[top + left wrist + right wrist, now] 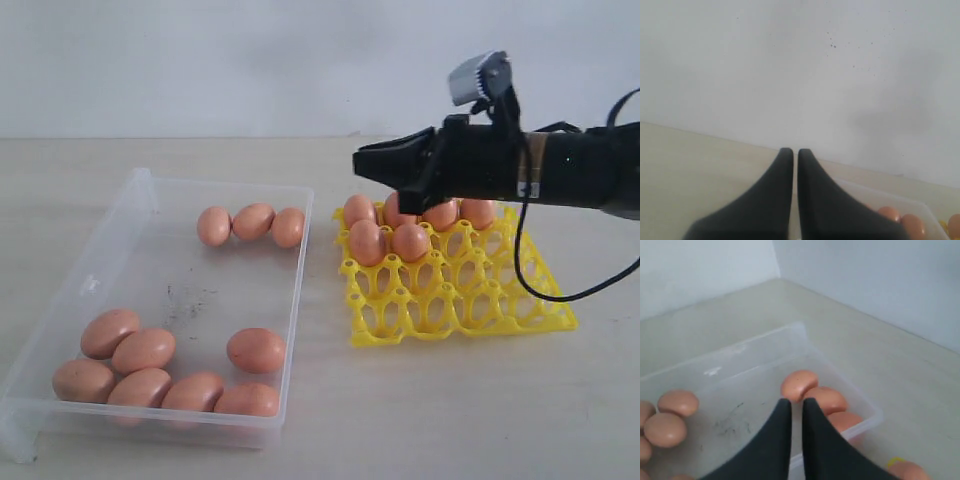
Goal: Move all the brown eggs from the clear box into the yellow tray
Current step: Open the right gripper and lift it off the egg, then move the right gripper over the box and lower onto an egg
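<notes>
- In the clear box [190, 270], ten brown eggs [143, 350] lay: three by the far wall, seven at the near end.
- Six more sat in the yellow tray's [352, 268] far cups.
- Over the tray's far-left corner, the right gripper [360, 164] hung with its fingers together, empty.
- The left gripper [796, 151] was closed too, holding nothing.

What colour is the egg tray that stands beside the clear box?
The tray is bright yellow all over; the exterior view shows it best.
</notes>
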Available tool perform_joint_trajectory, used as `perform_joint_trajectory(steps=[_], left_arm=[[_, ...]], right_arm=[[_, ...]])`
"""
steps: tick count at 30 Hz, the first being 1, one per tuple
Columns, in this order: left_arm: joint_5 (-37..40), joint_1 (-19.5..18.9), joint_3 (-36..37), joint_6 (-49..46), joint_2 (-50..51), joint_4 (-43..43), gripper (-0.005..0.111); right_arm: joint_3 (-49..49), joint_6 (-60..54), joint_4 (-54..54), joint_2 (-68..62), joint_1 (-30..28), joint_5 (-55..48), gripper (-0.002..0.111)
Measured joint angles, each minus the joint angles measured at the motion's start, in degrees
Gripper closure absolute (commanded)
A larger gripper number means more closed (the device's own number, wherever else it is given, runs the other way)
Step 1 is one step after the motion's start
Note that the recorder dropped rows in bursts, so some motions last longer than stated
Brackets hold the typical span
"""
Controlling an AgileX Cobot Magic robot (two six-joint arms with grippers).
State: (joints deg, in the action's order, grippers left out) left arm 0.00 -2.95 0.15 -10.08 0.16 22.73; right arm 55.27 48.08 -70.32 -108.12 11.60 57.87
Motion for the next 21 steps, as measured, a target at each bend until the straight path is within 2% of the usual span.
perform_joint_trajectory(steps=[3,7,10,12,14,18,21], left_arm=[[0.00,0.00,0.00,0.00,0.00,0.00,0.103],[0.00,0.00,0.00,0.00,0.00,0.00,0.103],[0.00,0.00,0.00,0.00,0.00,0.00,0.103],[0.00,0.00,0.00,0.00,0.00,0.00,0.103],[0.00,0.00,0.00,0.00,0.00,0.00,0.103],[0.00,0.00,0.00,0.00,0.00,0.00,0.103],[0.00,0.00,0.00,0.00,0.00,0.00,0.103]], right_arm=[[2.59,0.27,-2.53,0.79,6.62,-9.12,0.109],[8.47,3.82,-8.09,0.77,17.76,-33.27,0.109],[11.64,6.03,-10.73,0.77,24.03,-47.34,0.109],[12.69,7.30,-11.19,0.77,26.38,-49.79,0.109],[12.98,10.33,-12.65,0.77,28.34,-47.72,0.109],[13.99,26.97,-23.82,0.77,29.64,-39.89,0.108],[14.41,32.90,-27.91,1.14,29.74,-39.95,0.108]])
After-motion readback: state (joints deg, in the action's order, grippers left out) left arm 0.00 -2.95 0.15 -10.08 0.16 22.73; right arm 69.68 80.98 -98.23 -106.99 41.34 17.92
